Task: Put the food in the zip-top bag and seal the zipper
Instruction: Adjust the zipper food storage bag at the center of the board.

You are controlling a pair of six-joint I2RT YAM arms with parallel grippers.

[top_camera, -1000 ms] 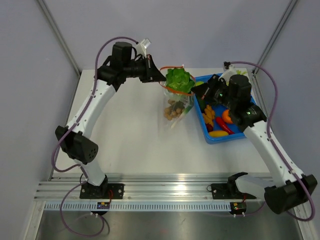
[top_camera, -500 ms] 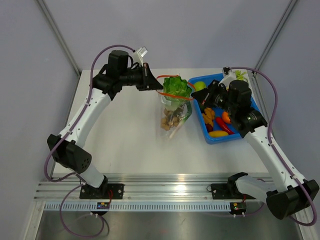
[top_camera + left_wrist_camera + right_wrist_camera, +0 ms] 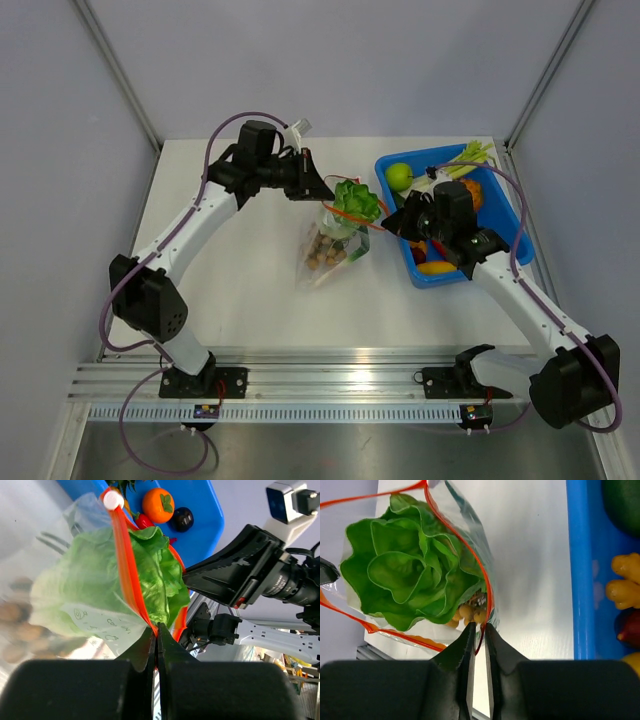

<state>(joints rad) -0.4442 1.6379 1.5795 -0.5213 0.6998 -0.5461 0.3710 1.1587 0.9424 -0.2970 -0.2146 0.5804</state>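
The clear zip-top bag (image 3: 335, 240) hangs over the table with its mouth open. A green-white cabbage (image 3: 357, 198) sticks out of the mouth, and a cluster of brown balls (image 3: 324, 251) lies at the bottom. My left gripper (image 3: 325, 190) is shut on the orange-red zipper strip (image 3: 127, 570) at the mouth's left end, its jaws (image 3: 156, 627) pressed together on it. My right gripper (image 3: 392, 224) is starting to open around the strip (image 3: 487, 587) at the right end, its jaws still nearly closed. The cabbage (image 3: 405, 575) and balls (image 3: 467, 612) show below it.
The blue bin (image 3: 520, 215) stands at the right with a green apple (image 3: 399, 175), green onions (image 3: 470, 152), an orange piece (image 3: 158, 505), and yellow and red pieces (image 3: 436, 267). The bin's rim (image 3: 577, 570) runs just right of the bag. A white slider (image 3: 113, 500) sits on the zipper.
Both grippers have come toward the near side and lower with the bag. The right gripper has stayed at the bin's left edge. The bag now hangs lower and more to the left.
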